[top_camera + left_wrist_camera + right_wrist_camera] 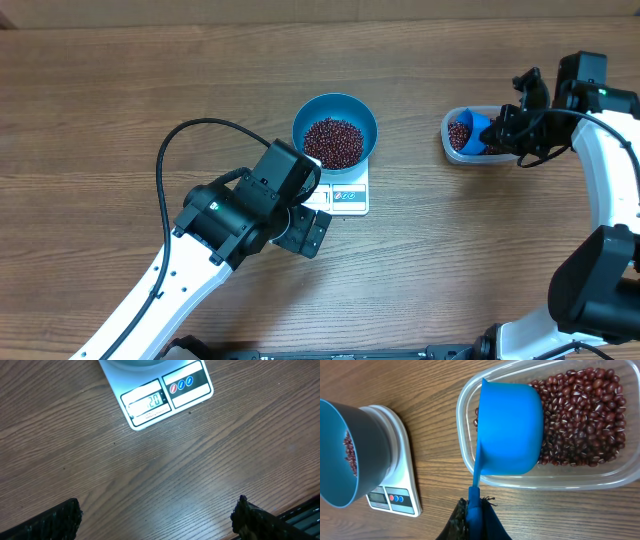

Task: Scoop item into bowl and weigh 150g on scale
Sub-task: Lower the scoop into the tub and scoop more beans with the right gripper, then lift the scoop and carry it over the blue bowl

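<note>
Right gripper was clamped on the handle of the blue scoop, over the clear tub.
The scoop's cup hung above one end of the tub, over the beans heaped inside. More beans filled the blue bowl on the scale, well apart. The left gripper hovered near the scale, jaws wide apart, empty.

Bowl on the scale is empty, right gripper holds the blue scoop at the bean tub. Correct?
Not quite. The bowl on the scale is not empty: it holds a heap of beans, as the overhead view shows. The rest stands: the right gripper holds the scoop at the tub.
</note>
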